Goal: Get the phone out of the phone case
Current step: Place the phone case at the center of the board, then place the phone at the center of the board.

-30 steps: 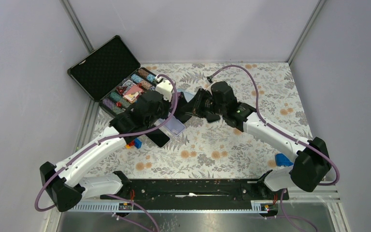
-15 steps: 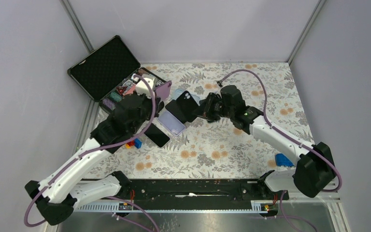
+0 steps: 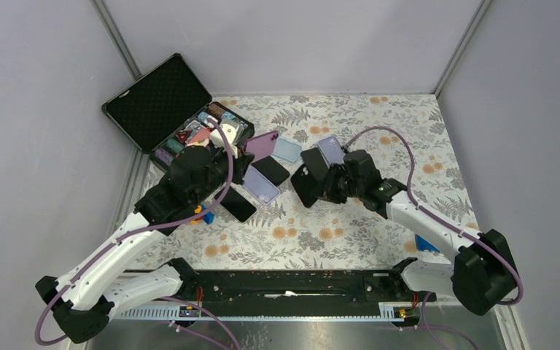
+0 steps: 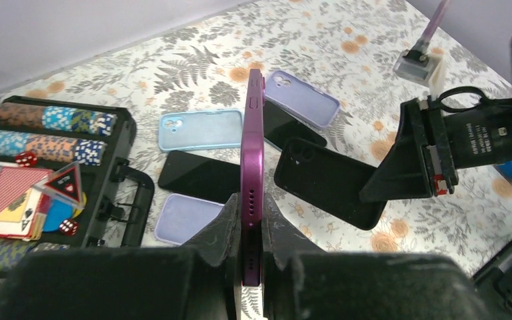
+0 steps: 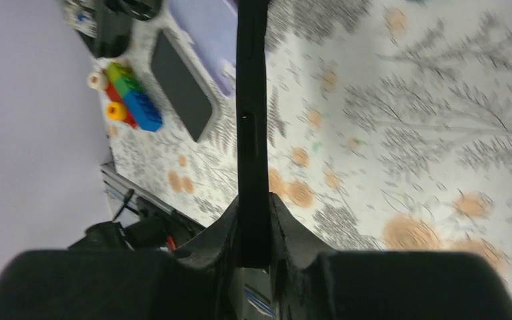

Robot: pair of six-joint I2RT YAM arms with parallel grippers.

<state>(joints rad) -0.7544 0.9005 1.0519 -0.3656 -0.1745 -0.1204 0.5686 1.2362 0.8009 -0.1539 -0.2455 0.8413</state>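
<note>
My left gripper [image 3: 239,157] is shut on a purple phone [image 3: 261,144], holding it edge-up above the table; in the left wrist view the phone [image 4: 252,133] stands between my fingers [image 4: 252,227], speaker holes toward the camera. My right gripper [image 3: 329,182] is shut on a black phone case [image 3: 306,186], held off the table and apart from the phone. The case shows edge-on in the right wrist view [image 5: 252,100] between the right fingers [image 5: 253,227], and flat in the left wrist view [image 4: 327,183].
On the floral cloth lie a light blue case [image 3: 286,149], a lilac case [image 3: 331,148], another lilac case [image 3: 261,186] and three black phones [image 3: 271,170] [image 3: 238,205]. An open poker-chip case [image 3: 162,102] stands back left. Toy bricks [image 3: 205,216] lie near the left arm.
The grippers, close together a second ago, have drawn apart: the left holds the purple phone near the poker case, the right has carried the black case right and toward the near edge.
</note>
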